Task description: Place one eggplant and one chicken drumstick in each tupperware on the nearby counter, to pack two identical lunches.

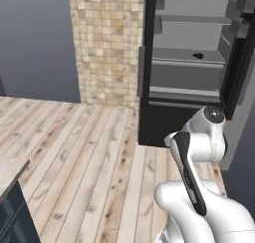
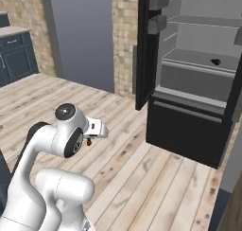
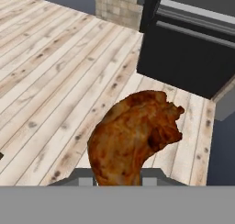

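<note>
I have the gripper (image 2: 88,141) clamped on the chicken drumstick (image 3: 133,136); its browned meaty end juts out just ahead of the hand, above the plank floor (image 3: 55,67), open fridge (image 2: 198,83) beyond.

The roasted brown chicken drumstick (image 3: 135,136) sits at the claw (image 2: 88,141), above the pale wooden plank floor (image 3: 55,76). Ahead of the arm stands the open black refrigerator (image 2: 189,130), its grey shelves (image 2: 201,59) above a closed lower drawer. A small dark object (image 1: 197,55) lies on one middle shelf. Left of the refrigerator is a tan brick pillar (image 1: 107,43). Dark blue cabinets (image 2: 14,57) stand far left along the wall. A beige stone worktop corner (image 1: 10,175) lies at the near left.
</note>
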